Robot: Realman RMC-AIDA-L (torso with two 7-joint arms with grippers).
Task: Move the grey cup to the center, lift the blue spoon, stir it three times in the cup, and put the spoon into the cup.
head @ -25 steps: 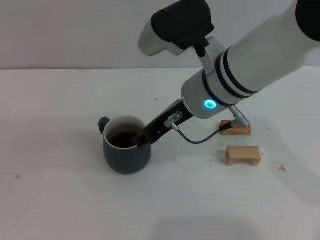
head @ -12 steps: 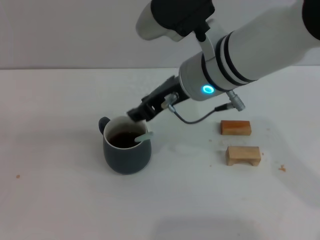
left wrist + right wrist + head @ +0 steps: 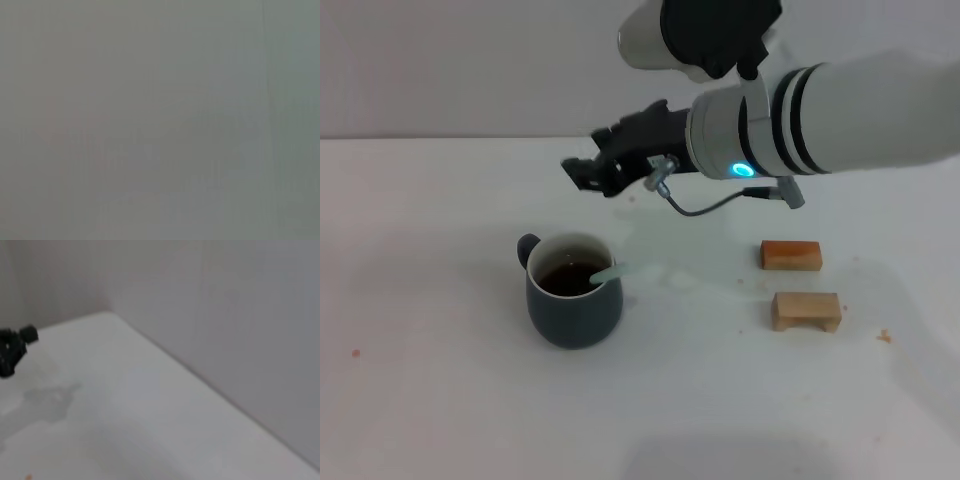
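Note:
The grey cup (image 3: pixel 574 303) stands on the white table (image 3: pixel 440 400) left of centre in the head view, handle to the far left, dark brown liquid inside. The blue spoon (image 3: pixel 615 271) rests in the cup, its pale handle leaning out over the right rim. My right gripper (image 3: pixel 588 172) is empty and raised well above and behind the cup, fingers apart. The right wrist view shows only bare table and wall, with a black fingertip (image 3: pixel 14 347) at one edge. The left gripper is out of view; the left wrist view is a blank grey.
Two small wooden blocks lie right of the cup: a darker one (image 3: pixel 790 254) and a lighter one (image 3: pixel 807 309) in front of it. The arm's shadow (image 3: pixel 670 278) lies on the table right of the cup. The wall stands behind the table.
My right gripper has let go of the spoon, which stays leaning in the cup. The gripper has risen up and back, away from the cup.

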